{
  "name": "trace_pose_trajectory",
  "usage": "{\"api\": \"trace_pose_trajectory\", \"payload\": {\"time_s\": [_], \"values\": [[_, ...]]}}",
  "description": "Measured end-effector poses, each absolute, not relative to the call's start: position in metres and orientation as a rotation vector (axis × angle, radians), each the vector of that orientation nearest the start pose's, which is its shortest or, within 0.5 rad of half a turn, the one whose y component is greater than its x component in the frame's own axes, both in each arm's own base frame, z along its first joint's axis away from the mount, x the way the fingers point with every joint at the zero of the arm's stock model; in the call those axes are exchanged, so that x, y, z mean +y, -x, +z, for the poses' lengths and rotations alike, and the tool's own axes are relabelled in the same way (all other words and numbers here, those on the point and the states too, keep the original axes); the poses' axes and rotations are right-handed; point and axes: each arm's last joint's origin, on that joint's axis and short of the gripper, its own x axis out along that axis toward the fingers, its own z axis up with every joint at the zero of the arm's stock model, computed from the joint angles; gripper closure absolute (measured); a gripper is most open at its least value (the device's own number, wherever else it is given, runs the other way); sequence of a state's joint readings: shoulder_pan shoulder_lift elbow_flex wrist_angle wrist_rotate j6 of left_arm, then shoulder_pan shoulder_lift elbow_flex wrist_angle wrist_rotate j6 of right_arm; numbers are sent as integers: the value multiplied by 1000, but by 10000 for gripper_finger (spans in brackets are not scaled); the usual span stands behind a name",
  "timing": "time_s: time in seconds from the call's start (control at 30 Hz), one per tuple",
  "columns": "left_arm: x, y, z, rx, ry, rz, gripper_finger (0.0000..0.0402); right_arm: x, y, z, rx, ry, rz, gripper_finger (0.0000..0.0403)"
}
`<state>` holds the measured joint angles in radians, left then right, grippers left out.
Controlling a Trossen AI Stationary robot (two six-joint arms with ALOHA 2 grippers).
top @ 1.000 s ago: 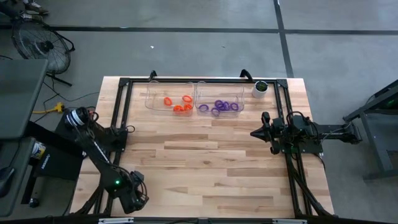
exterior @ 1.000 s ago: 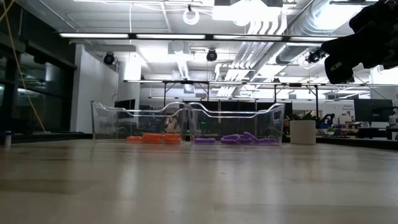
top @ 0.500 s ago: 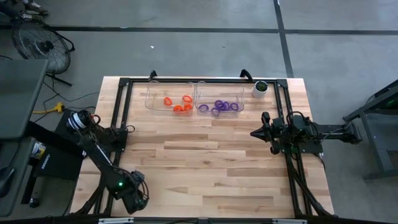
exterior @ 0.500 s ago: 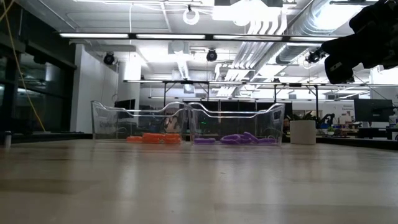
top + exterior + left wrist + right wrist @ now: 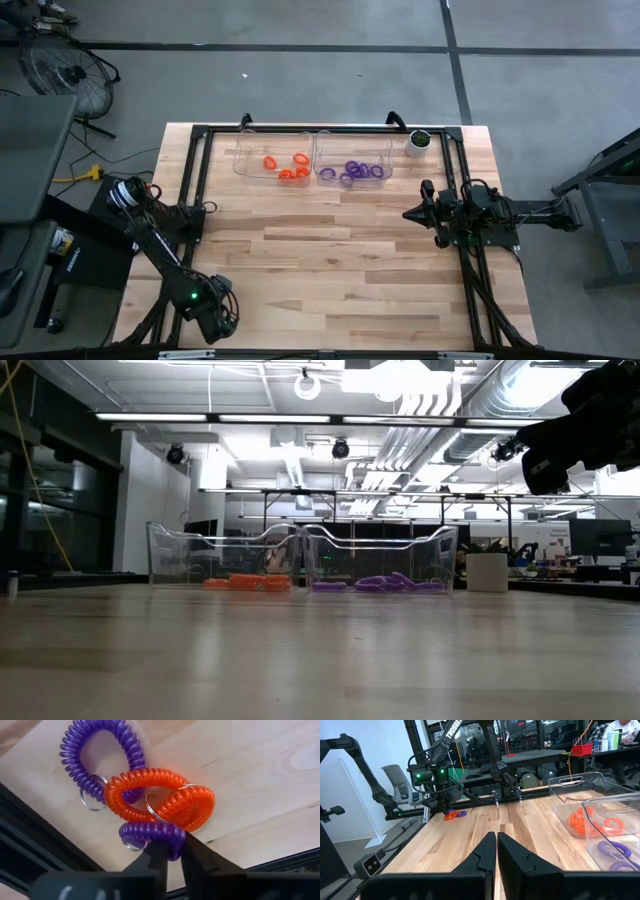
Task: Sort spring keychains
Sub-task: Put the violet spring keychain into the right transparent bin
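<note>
Looked down on a wooden table (image 5: pixel 330 260) boxed in by a black frame (image 5: pixel 200 180), with two clear bins at the far edge. Judged the sort mostly done: counted several orange spring keychains (image 5: pixel 288 166) in the left bin (image 5: pixel 245 158) and several purple ones (image 5: pixel 355 171) in the right bin (image 5: pixel 322 150). Noted a small white cup (image 5: pixel 418 143) just beside the right bin, well apart from the work. Found the right gripper (image 5: pixel 412 213) parked at the table's right side, fingers pressed together on nothing. Found the left gripper (image 5: pixel 172 851) down at the near left corner, clamped on a purple keychain (image 5: pixel 152 832) in the last small heap. Left to sort, by the look of it: that one, two orange keychains tangled beside it, and what seemed a second purple loop (image 5: pixel 95 755) tucked under the orange. Judged the tangle the main hindrance: coils and metal rings overlapped, likely to drag the orange along on a lift. Noted also the table edge and frame rail just beside the heap.
</note>
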<state>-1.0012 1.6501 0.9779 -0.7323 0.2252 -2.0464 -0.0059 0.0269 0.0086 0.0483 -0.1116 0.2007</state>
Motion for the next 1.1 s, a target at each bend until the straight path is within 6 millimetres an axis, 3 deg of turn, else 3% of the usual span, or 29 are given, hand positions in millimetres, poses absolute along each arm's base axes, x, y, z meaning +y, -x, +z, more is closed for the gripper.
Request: {"api": "trace_pose_trajectory", "payload": {"time_s": [0.33,0.67,0.9,1.1], "values": [[-248,-150,175,1671,968,663,387,3,-99,169,-20,-198,109,391],[-244,-149,217,1659,847,786,389,3,-99,169,-19,-199,109,391],[-210,-164,250,1520,791,820,389,3,-99,169,-19,-199,108,391],[-163,-201,262,1392,683,728,389,3,-99,169,-19,-199,109,391]]}}
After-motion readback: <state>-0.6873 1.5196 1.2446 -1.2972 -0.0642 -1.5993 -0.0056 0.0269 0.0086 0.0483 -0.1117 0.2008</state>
